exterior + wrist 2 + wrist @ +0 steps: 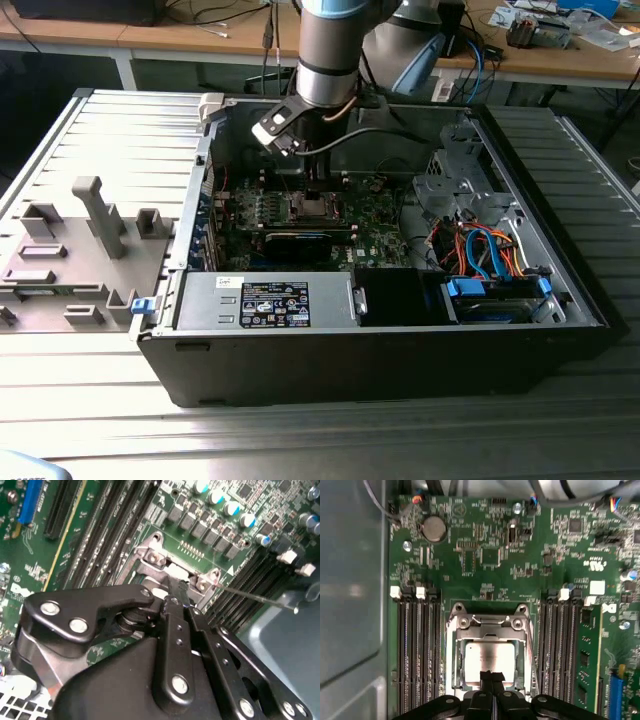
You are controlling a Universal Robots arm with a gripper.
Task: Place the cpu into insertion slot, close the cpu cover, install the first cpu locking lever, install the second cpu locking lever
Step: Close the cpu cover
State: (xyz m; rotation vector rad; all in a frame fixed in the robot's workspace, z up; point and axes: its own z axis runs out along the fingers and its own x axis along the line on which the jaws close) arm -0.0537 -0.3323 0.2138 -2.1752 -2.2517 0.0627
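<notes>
The open computer case [400,370] holds the green motherboard [485,540], whose insertion slot [451,660] holds the cpu [489,656]: flat, metal top up, framed by the lowered cpu cover [492,636]. In the exterior view it sits at 1 o'clock from the power supply [260,300]. The pincer [492,676], clenched empty, meets the cpu's edge

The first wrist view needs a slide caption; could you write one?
Closed gripper poised at the edge of the cpu, framed by the cpu cover on the motherboard.
</notes>
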